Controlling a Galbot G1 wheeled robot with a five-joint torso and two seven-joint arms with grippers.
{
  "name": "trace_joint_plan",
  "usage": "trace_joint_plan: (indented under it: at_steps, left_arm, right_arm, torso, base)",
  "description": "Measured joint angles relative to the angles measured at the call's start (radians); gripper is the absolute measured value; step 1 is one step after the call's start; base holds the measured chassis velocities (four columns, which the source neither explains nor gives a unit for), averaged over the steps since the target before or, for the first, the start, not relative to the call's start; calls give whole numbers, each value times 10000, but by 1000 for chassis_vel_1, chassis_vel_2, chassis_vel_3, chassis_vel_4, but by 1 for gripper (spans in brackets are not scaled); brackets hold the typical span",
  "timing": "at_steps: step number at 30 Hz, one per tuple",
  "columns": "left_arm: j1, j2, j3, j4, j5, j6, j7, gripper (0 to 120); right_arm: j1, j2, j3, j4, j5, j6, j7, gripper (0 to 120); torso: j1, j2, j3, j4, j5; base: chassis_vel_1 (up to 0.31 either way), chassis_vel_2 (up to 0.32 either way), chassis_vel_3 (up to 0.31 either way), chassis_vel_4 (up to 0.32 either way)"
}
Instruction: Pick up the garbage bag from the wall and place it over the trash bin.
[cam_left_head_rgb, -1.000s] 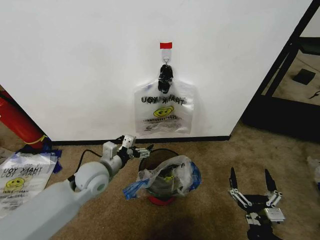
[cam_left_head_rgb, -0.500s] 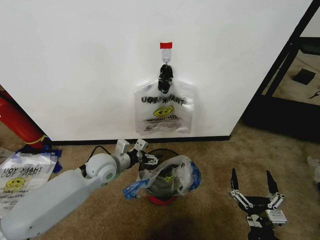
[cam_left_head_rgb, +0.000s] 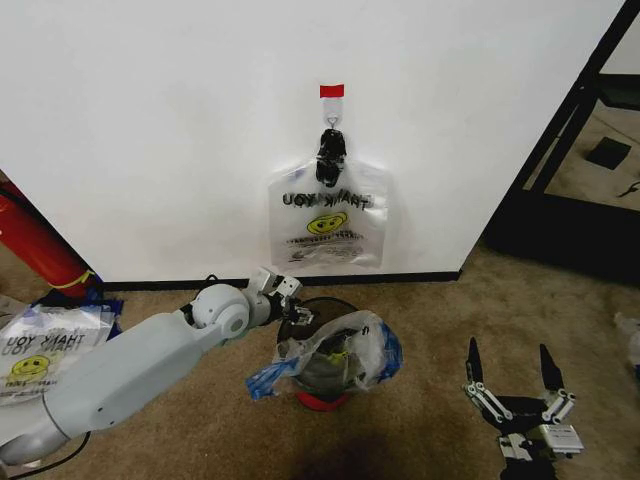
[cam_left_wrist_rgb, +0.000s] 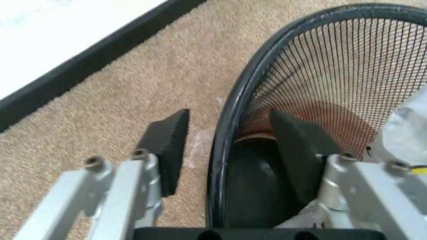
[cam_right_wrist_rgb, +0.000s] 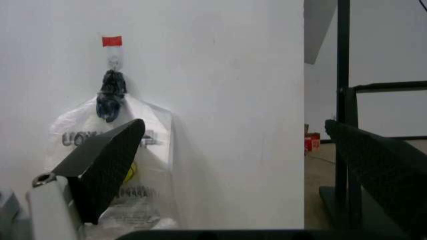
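Since a second ago the left arm has reached farther toward the wall, and its left claw now sits at the back rim of the trash bin; the right claw has slid a little lower and rightward over the carpet. The garbage bag hangs as before from the black hook clip under the red tape strip. Up close from the left wrist, the left claw is open and empty, straddling the bin's black mesh rim, one finger inside, one outside. From the right wrist, the right claw gapes wide, holding nothing, facing the hanging bag. A crumpled plastic bag lies across the bin's front.
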Motion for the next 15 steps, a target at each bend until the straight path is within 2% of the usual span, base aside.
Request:
trace_joint_plan:
  at_steps: [4,7,11,15]
  left_arm:
    - [-227,93,192,110,-315,161,124,28]
    - [-304,81,213,169,-436,214,127,22]
    - [-298,-61,88,295,-716,324,-15,4]
    - [-1,26,-136,7,-937,364,-295,3]
  right_arm:
    - [0,-21,-109,1,13,-68,107,100]
    - [3,-9,-127,-30,6,-66,121,100]
    - [25,20,-221,-141,-94,-62,208,100]
    - [77,14,-307,-203,-165,-67,320,100]
  torso:
    - [-1,0,0,1,0]
    - [-1,0,0,0,0]
    - [-1,0,0,-3,-1]
    - [-1,0,-1,-3,-1]
  base:
    - [0,0,0,0]
    - [0,0,0,0]
    - [0,0,0,0]
    - [0,0,0,0]
